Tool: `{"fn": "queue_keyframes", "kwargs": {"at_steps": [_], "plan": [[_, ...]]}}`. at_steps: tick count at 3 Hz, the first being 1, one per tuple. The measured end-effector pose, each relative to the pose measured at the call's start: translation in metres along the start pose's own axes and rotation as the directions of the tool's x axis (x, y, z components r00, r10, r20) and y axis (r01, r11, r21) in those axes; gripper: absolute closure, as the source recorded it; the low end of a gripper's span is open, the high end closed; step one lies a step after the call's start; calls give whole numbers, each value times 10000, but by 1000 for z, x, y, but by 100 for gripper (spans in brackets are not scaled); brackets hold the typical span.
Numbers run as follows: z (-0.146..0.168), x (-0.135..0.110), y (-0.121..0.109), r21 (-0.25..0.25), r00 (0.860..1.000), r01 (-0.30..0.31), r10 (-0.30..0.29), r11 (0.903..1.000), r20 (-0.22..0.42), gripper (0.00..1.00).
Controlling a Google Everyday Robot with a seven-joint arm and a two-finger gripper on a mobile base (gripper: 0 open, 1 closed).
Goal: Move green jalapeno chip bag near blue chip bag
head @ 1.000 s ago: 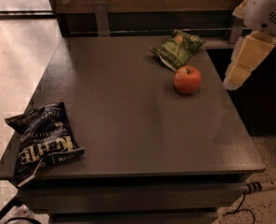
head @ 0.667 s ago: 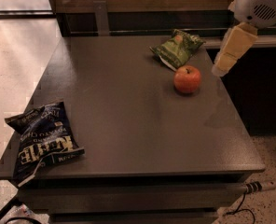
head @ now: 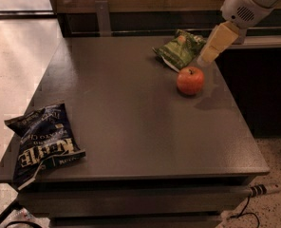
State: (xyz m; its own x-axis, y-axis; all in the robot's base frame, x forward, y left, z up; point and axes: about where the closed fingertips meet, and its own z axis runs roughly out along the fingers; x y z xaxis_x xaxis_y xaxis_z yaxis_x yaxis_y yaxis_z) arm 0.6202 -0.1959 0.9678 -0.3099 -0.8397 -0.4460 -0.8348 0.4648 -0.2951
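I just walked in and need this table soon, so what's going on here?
A one-armed robot is working at the table. Its pincer hangs at the far right, by the right end of the green bag, which lies flat near the far edge and has not been lifted. A red apple sits just in front of that bag. The blue bag lies at the near left corner, far from the green one.
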Motion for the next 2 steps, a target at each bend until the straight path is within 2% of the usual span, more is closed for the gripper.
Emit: {"fn": "queue_keyframes", "kwargs": {"at_steps": [1,2], "plan": [[24,-8,-11,-193,9960,-644,655,9977,613,0],[45,-16,-20,-292,9845,-1370,1394,9901,1063,0]]}}
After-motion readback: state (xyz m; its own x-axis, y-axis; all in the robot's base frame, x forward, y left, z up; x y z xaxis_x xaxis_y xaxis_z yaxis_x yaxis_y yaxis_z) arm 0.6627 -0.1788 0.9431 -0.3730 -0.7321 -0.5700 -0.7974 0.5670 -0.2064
